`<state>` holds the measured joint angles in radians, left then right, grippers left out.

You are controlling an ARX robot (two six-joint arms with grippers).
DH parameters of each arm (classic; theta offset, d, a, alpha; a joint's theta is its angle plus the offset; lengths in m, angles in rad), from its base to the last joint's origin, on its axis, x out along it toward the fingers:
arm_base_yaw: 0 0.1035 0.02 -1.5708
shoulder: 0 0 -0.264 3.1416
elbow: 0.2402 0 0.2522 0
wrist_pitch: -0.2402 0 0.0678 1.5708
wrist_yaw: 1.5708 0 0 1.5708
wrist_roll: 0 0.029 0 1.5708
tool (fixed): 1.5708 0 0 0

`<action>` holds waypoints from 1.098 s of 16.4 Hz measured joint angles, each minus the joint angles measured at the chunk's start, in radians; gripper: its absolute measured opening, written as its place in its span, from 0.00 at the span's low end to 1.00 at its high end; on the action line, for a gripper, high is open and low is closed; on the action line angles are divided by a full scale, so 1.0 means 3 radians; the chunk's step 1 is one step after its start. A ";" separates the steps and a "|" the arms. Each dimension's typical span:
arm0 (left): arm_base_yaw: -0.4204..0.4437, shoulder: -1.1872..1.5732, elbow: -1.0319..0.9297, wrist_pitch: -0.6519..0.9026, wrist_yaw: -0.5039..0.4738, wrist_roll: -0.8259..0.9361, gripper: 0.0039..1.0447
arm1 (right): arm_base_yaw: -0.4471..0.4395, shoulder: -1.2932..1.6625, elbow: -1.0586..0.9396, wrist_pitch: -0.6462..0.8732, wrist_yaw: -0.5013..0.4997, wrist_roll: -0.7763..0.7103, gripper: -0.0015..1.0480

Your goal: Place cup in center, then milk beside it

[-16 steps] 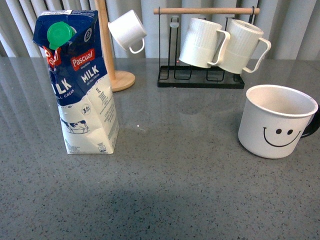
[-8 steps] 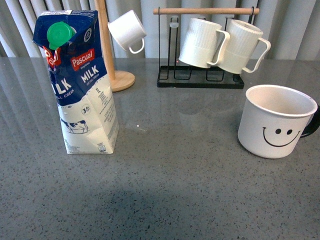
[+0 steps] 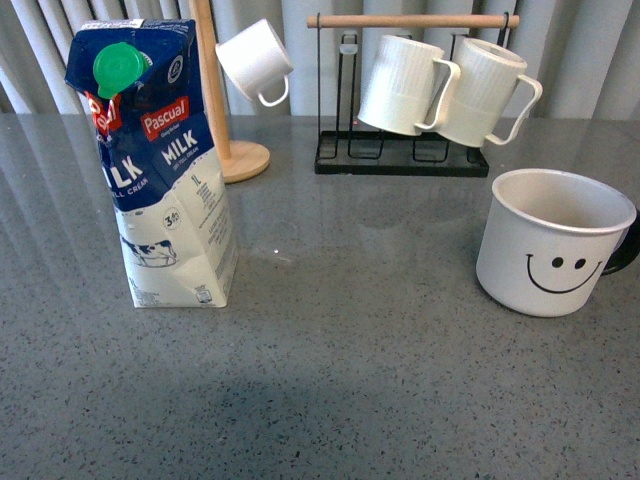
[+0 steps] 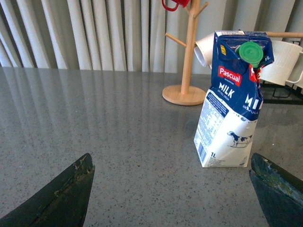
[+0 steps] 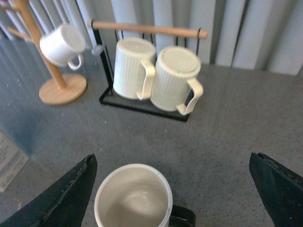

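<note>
Cup stood upright at right of bench, not yet in center; milk at left, well apart. Cup seemed rigid, empty, light, glazed, likely slippery and breakable. Best hold probably across thin rim wall, away from handle. Left jaws and right jaws were wide apart, holding nothing.

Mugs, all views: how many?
5. Two ribbed mugs hang on the black rack, a small white cup on the wooden tree, a red one cut off at its top, the smiley cup stands on the table.

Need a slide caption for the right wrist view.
Right gripper open toward the cup; two ribbed mugs hang on the rack behind.
</note>
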<state>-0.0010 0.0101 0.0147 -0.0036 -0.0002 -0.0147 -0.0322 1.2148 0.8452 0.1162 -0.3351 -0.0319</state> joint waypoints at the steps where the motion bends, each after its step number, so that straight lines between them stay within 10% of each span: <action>1: 0.0000 0.0000 0.0000 0.0000 0.0000 0.0000 0.94 | 0.0034 0.0237 0.0212 -0.0219 -0.0048 -0.0094 0.94; 15: 0.0000 0.0000 0.0000 0.0000 0.0000 0.0000 0.94 | 0.0078 0.1900 0.1317 -0.1581 -0.0189 -0.1349 0.94; 18: 0.0000 0.0000 0.0000 0.0000 0.0000 0.0000 0.94 | 0.0100 0.1970 0.1375 -0.1568 -0.0177 -0.1359 0.75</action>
<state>-0.0010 0.0101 0.0147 -0.0036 -0.0002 -0.0147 -0.0021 1.8057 1.2575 -0.3542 -0.3882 -0.4397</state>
